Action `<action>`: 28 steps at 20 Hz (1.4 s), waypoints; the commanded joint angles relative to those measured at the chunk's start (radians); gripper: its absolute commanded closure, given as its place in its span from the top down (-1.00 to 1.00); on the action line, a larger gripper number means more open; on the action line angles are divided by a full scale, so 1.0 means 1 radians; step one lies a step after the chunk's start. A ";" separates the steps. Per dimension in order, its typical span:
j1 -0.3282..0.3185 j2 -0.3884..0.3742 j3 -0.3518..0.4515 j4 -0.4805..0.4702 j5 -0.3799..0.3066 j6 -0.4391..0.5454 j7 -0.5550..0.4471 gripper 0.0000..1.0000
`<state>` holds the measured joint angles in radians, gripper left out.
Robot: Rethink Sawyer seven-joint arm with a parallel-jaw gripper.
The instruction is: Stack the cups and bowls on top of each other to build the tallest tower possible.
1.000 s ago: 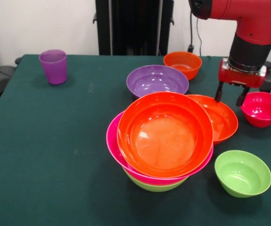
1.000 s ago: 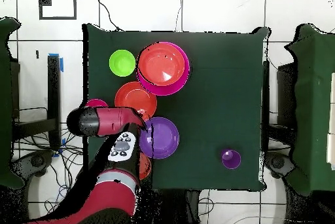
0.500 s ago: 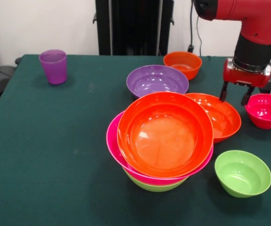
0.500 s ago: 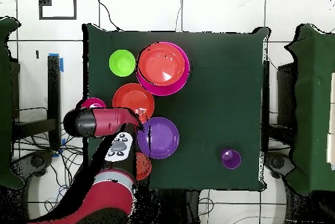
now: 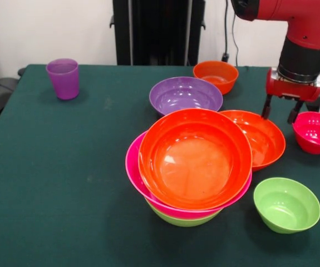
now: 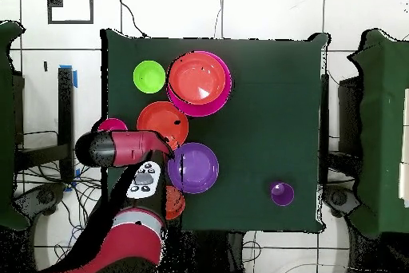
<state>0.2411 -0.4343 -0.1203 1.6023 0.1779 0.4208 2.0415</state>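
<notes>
The tower (image 5: 196, 158) stands at the front: a wide orange bowl in a hot pink bowl (image 5: 132, 167) on a lime green bowl (image 5: 182, 221); it also shows in the overhead view (image 6: 198, 82). My gripper (image 5: 280, 114) is open and empty, hanging between a medium orange bowl (image 5: 260, 139) and a small red-pink bowl (image 5: 315, 132). A purple bowl (image 5: 186, 94), a small orange bowl (image 5: 216, 75) and a small lime green bowl (image 5: 286, 204) stand apart. The purple cup (image 5: 63, 78) stands upright at the far left. The red-pink cup is out of view.
In the overhead view my arm (image 6: 120, 148) covers the gripper and part of the red-pink bowl (image 6: 112, 125). The red-pink bowl sits close to the table's edge. The dark green table (image 5: 65, 167) has open cloth left of the tower.
My gripper has moved a little to the right in the front view. The medium orange bowl and the red-pink bowl now sit slightly further right.
</notes>
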 commanded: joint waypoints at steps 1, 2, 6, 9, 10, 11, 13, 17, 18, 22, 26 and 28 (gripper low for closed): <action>-0.016 -0.007 0.102 0.008 0.001 0.104 0.084 1.00; -0.021 -0.015 0.103 0.010 0.000 0.112 0.078 1.00; -0.032 -0.042 0.094 -0.003 -0.006 0.171 0.062 1.00; -0.036 -0.037 0.099 -0.019 -0.004 0.160 0.065 1.00; -0.033 -0.029 0.098 -0.026 -0.003 0.151 0.072 1.00; -0.030 -0.024 0.096 -0.032 -0.002 0.149 0.078 1.00; -0.025 -0.015 0.096 -0.037 0.000 0.134 0.087 1.00; -0.022 0.003 0.103 -0.038 0.010 0.087 0.106 1.00; -0.019 0.009 0.103 -0.041 0.013 0.081 0.112 1.00; -0.007 0.032 0.100 -0.052 0.019 0.039 0.132 1.00; 0.001 0.050 0.096 -0.061 0.021 0.009 0.143 1.00; 0.003 0.058 0.097 -0.065 0.022 -0.007 0.146 1.00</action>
<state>0.2330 -0.4513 -0.1147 1.5950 0.1779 0.4847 2.0415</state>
